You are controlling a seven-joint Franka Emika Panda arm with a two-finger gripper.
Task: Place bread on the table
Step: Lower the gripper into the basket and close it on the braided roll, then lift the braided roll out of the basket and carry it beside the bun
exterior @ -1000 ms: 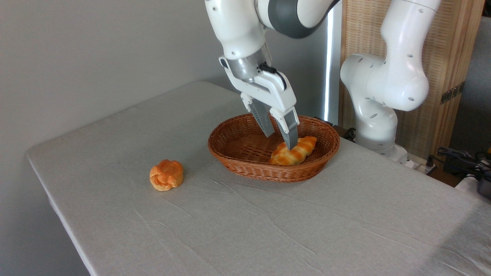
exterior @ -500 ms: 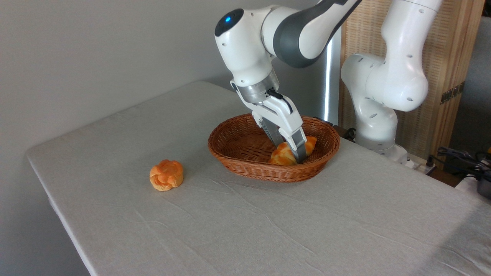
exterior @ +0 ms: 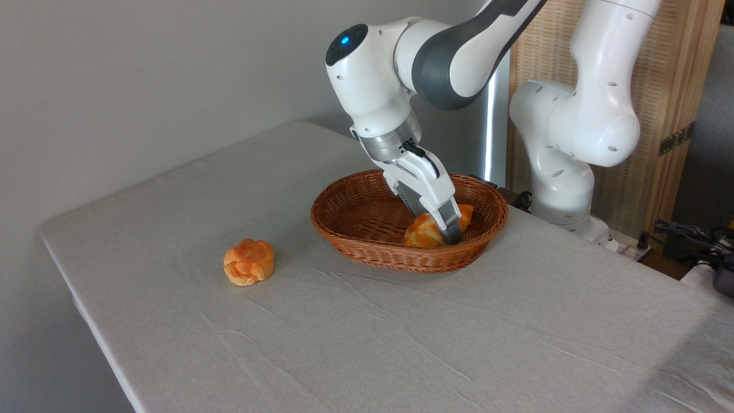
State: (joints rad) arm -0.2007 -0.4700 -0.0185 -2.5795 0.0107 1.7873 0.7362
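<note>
The braided golden-orange bread lies inside the brown wicker basket, at its right end. My gripper reaches down into the basket, tilted, and straddles the loaf's middle. The near finger covers the loaf's front side, and the far finger sits behind it. The jaws still look open, as wide apart as before, and the loaf rests on the basket floor. The grey cloth-covered table stretches out in front of the basket.
A small round knotted orange bun sits on the cloth left of the basket. The arm's white base stands behind the basket on the right. Cables lie off the table's far right edge.
The gripper has come down from above the loaf into the basket, and its fingers now sit on either side of the bread. The bread and bun have not moved.
</note>
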